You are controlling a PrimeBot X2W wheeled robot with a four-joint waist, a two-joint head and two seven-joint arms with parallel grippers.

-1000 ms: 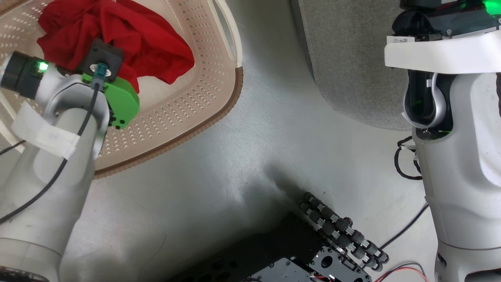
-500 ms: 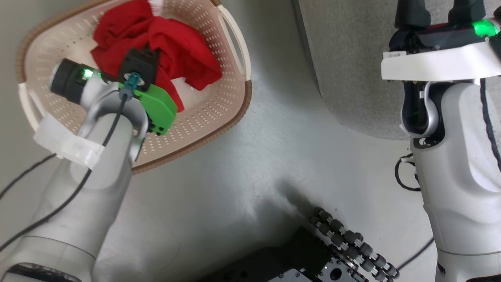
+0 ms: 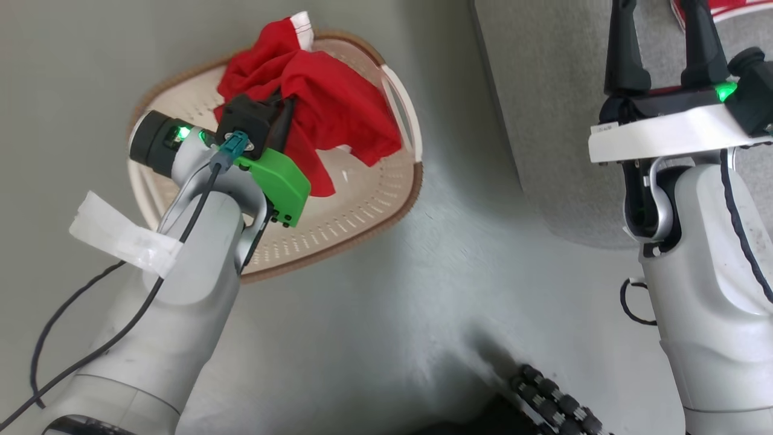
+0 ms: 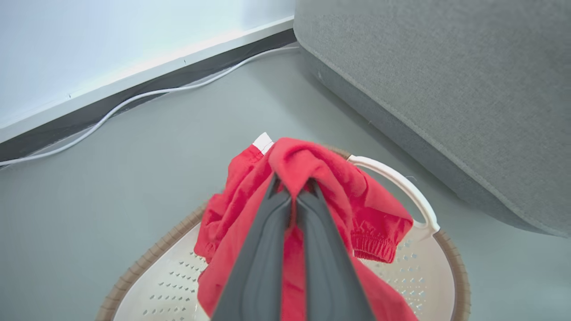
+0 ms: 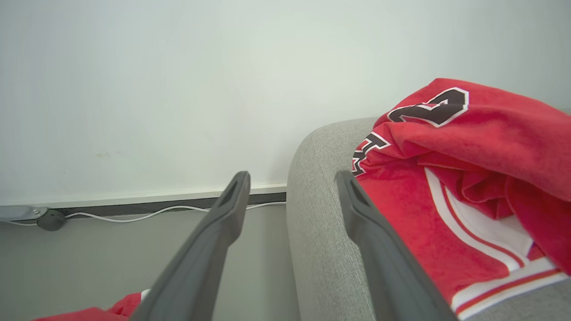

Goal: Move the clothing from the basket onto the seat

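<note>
A plain red piece of clothing (image 4: 379,209) hangs bunched from my left gripper (image 4: 292,189), which is shut on a fold of it just above the basket (image 4: 147,263). In the head view the same clothing (image 3: 338,115) drapes over the left gripper (image 3: 288,106) and trails down into the cream perforated basket (image 3: 338,248). My right gripper (image 3: 661,27) stands open over the grey seat (image 3: 543,121) with nothing between its fingers. The right gripper (image 5: 292,178) points past the seat's rounded edge (image 5: 312,232), where a red numbered garment (image 5: 446,178) lies.
Grey floor lies between the basket and the seat. A white cable (image 4: 147,96) runs along the dark skirting below a pale wall. My dark wheeled base (image 3: 555,405) shows at the bottom edge. A black cable (image 3: 60,326) trails from the left arm.
The head camera has moved, so the whole picture shifted and the basket looks smaller. The left gripper has risen with the red clothing, which now hangs off the basket floor. The right gripper stays open.
</note>
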